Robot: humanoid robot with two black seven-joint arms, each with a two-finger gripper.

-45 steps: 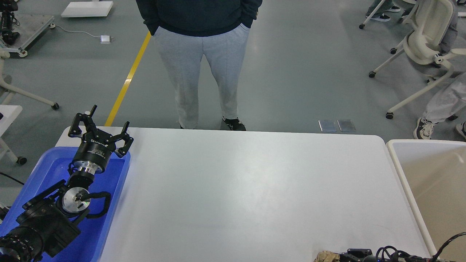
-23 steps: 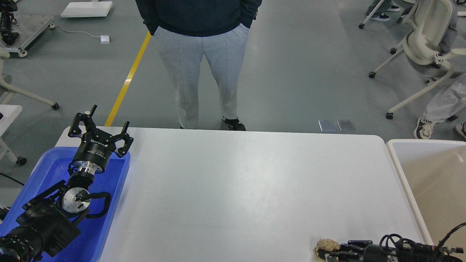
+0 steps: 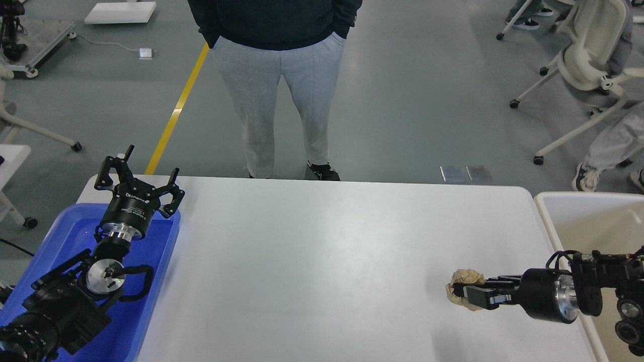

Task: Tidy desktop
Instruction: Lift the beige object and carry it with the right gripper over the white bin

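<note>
The desktop [image 3: 322,261] is a wide white tabletop with rounded corners. My right gripper [image 3: 465,292] reaches in from the right and is shut on a crumpled brown paper ball [image 3: 465,285], held well above the desktop near its right side. My left gripper [image 3: 143,173] is open and empty, raised above the far end of the blue tray [image 3: 153,301] at the left.
An off-white bin [image 3: 553,241] with a beige inside stands against the desktop's right edge. A person in grey trousers [image 3: 282,100] stands just behind the far edge. Office chairs [image 3: 588,65] stand at the back right.
My right arm has risen from the bottom edge and moved farther onto the desktop, carrying the paper ball up and toward the far side. The left arm has not moved.
</note>
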